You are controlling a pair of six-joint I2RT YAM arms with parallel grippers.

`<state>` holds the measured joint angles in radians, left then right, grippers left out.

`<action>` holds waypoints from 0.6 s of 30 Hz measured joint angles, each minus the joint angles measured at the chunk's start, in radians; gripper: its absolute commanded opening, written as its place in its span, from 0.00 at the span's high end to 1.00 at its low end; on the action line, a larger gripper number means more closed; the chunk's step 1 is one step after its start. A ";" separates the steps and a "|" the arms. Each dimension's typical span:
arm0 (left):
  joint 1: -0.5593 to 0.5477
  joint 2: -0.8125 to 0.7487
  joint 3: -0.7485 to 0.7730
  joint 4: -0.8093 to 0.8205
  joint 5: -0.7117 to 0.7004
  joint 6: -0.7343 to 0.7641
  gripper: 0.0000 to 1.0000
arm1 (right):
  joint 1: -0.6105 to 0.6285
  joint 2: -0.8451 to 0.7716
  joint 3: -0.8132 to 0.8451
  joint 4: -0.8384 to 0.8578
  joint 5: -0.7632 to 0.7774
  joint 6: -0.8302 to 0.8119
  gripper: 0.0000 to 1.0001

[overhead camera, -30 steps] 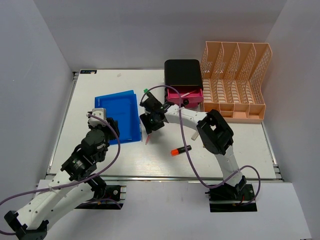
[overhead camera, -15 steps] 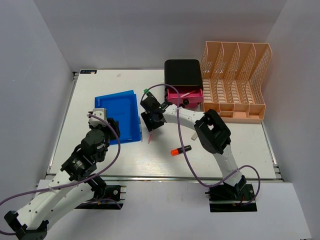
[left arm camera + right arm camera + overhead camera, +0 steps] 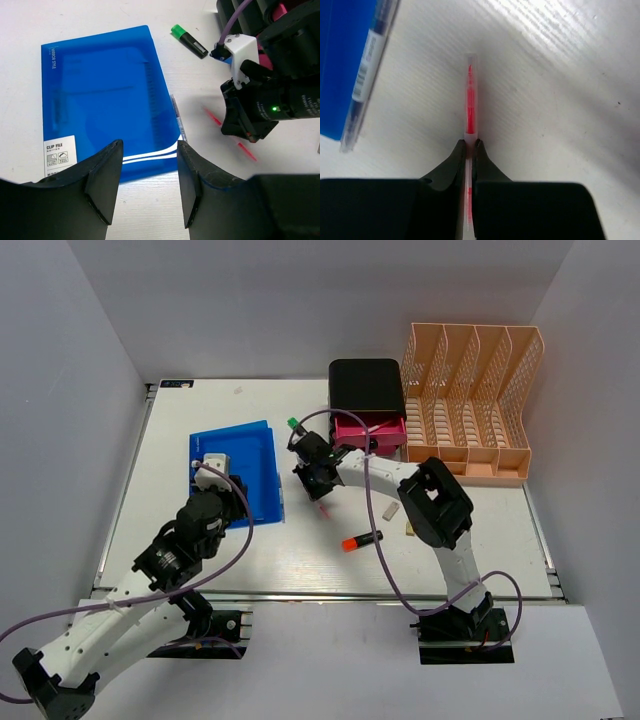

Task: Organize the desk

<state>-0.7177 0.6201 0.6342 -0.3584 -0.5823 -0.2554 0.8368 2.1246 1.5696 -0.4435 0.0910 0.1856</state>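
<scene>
A: While the right gripper [image 3: 468, 146] is pinched tight on the thin red pen [image 3: 469, 95], just right of the blue folder [image 3: 240, 472], what step is this?

B: I think it is picking up loose pens to put them away.

A: And the left gripper [image 3: 149, 152]?

B: Its fingers are about half open and hold nothing. It hangs over the folder's near edge.

A: Where is the surface [image 3: 180, 435]?

B: Right under the folder. It is white and flat, and it goes out far on every side.

A: What comes next?

B: I guess the pen needs a lift and a ride to the pink box [image 3: 370, 430], far right of the folder. The pen is skinny, so it could tip or slip. A clear pen [image 3: 177, 120] lies right along the folder's right edge, and it should not get bumped.
</scene>
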 measured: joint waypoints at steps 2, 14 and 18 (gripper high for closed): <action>0.000 0.006 0.000 0.000 0.004 0.003 0.42 | -0.012 -0.015 -0.016 -0.008 -0.042 -0.039 1.00; 0.000 0.064 -0.010 0.032 0.065 0.023 0.43 | -0.038 -0.363 0.070 -0.187 -0.402 -0.364 1.00; 0.000 0.156 -0.010 0.040 0.107 0.032 0.43 | -0.083 -0.500 0.150 -0.188 -0.479 -0.451 1.00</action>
<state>-0.7177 0.7761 0.6247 -0.3180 -0.4751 -0.2237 0.7540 1.6241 1.7195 -0.6319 -0.3878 -0.2649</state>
